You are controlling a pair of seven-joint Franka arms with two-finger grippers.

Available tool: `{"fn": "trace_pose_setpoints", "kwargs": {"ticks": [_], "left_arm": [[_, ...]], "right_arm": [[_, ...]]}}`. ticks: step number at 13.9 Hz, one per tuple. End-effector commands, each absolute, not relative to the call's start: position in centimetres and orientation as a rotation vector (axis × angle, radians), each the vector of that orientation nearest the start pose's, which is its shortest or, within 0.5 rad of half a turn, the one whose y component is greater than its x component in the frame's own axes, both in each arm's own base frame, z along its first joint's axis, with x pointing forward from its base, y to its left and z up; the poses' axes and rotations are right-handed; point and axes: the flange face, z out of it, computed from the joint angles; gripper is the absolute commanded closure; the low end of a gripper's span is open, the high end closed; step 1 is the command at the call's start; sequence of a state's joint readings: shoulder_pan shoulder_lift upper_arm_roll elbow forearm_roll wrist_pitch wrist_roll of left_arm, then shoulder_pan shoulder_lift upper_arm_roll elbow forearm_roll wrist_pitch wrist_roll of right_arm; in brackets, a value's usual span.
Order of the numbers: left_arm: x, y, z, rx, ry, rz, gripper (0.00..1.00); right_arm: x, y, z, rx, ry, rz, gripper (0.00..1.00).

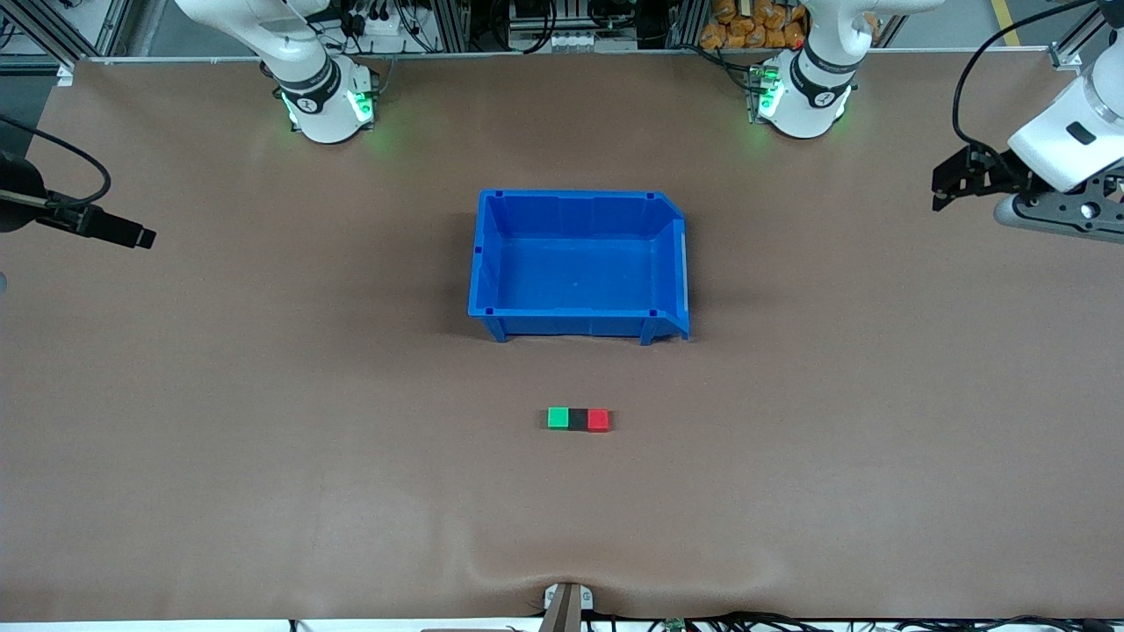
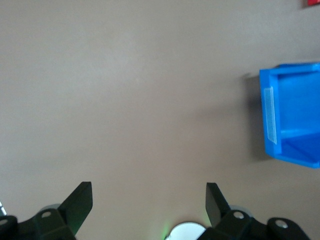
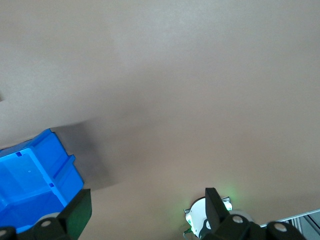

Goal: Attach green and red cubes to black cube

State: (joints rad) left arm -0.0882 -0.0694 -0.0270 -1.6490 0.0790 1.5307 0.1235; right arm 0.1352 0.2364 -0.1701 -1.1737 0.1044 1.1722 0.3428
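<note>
A brown tabletop (image 1: 263, 369) stretches below a cluttered rack of cables and equipment, with an empty blue bin (image 1: 580, 326) standing at its middle. Nearer the front camera than the bin, the green cube (image 1: 558, 418), black cube (image 1: 578, 419) and red cube (image 1: 598, 420) lie in one tight row, the black one between the two coloured ones and touching both, green toward the right arm's end and red toward the left arm's end; by the look of it the joining is done. The left gripper (image 2: 149, 200) hangs over bare tabletop at the left arm's end, its jaws spread wide and holding nothing, and the right gripper (image 3: 148, 202) waits likewise over the right arm's end, jaws released, with a corner of the bin in its wrist view. The cubes appear small, rigid and light, with smooth flat faces that could slide on the mat if nudged. Any further handling would best pinch the row across two opposite free side faces, squarely, so that the three stay aligned and do not pivot apart.
</note>
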Motion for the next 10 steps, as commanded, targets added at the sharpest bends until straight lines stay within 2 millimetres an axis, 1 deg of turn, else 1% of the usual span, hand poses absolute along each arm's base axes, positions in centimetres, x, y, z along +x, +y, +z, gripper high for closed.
{"fn": "trace_pose_setpoints", "kwargs": {"ticks": [1,3,4,5,6,7,9,10], "left_arm": [[52.2,-5.9,63.3,-3.029,0.238,0.079,0.00],[52.5,-6.0,63.6,-3.035,0.232,0.067,0.00],[52.6,-5.8,64.0,-3.036,0.227,0.056,0.00],[52.6,-5.5,64.0,-3.039,0.228,0.057,0.00],[52.6,-5.3,64.1,-3.043,0.221,0.053,0.00],[52.6,-5.3,64.1,-3.062,0.217,0.055,0.00],[52.5,-5.3,64.2,-3.094,0.208,0.055,0.00],[52.5,-5.3,64.3,-3.094,0.208,0.050,0.00]], "right_arm": [[56.7,0.1,63.8,-3.066,0.514,0.393,0.00],[55.6,-0.2,63.6,-3.059,0.511,0.397,0.00],[54.9,-0.9,63.7,-3.051,0.525,0.364,0.00],[54.2,-1.2,63.7,-3.047,0.505,0.332,0.00],[53.6,-1.2,64.0,-3.050,0.433,0.303,0.00],[53.1,-1.8,63.9,-3.049,0.371,0.302,0.00],[52.4,-2.3,63.6,-3.048,0.342,0.284,0.00],[51.8,-1.9,63.5,-3.059,0.333,0.266,0.00]]}}
